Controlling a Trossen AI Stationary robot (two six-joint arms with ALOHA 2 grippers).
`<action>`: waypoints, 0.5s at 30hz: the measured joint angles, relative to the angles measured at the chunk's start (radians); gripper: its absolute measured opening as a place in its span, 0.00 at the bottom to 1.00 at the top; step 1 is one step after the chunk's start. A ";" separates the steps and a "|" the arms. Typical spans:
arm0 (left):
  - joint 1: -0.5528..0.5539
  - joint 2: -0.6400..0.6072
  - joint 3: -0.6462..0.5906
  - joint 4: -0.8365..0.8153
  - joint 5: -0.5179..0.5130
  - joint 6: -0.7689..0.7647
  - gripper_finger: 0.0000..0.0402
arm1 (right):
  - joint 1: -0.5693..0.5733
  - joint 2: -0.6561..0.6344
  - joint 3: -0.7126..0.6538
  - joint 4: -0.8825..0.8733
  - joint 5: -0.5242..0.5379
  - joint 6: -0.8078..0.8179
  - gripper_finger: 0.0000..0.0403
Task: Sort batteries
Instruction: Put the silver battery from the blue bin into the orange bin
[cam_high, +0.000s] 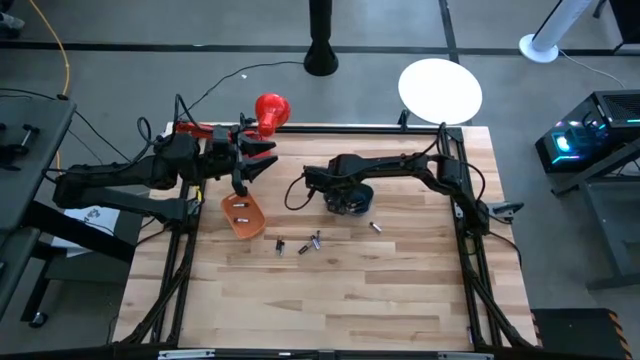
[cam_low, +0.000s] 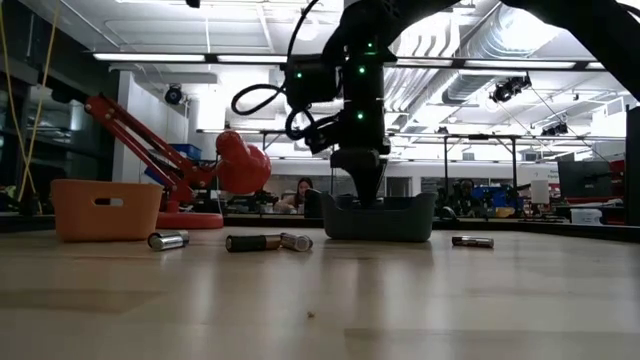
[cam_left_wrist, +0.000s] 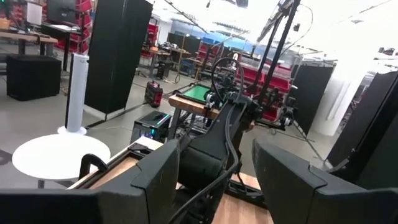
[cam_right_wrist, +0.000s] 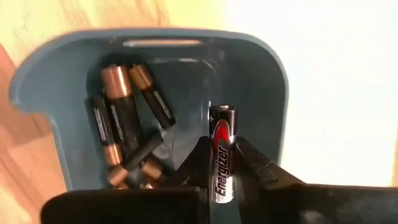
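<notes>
Pinched between the right hand's (cam_right_wrist: 222, 163) fingers, a silvery battery (cam_right_wrist: 223, 149) hangs over the dark bin (cam_right_wrist: 273, 81), its long axis running straight out along the fingers toward the far wall. Below lie copper-topped batteries (cam_right_wrist: 118, 106), already dropped there. Letting go, I'd judge, lands it among them. More loose batteries (cam_high: 300, 243) wait on the desk (cam_high: 350, 300) between this bin and the orange bin (cam_high: 245, 215). Beside that one the left hand (cam_high: 242, 160) hovers with fingers spread, holding nothing.

Glossy batteries (cam_right_wrist: 222, 163), matt plastic teal bin (cam_right_wrist: 273, 93), pale wood table (cam_high: 400, 290)
</notes>
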 joint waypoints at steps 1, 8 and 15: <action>0.000 -0.005 0.000 -0.003 0.000 0.014 0.48 | -0.002 -0.001 0.006 -0.016 0.001 -0.008 0.05; 0.000 -0.134 0.000 -0.014 -0.070 0.069 0.48 | -0.006 -0.020 0.057 -0.076 0.023 -0.011 0.05; 0.000 -0.289 0.000 -0.019 -0.090 0.074 0.48 | 0.016 -0.074 0.121 0.136 -0.036 0.152 0.05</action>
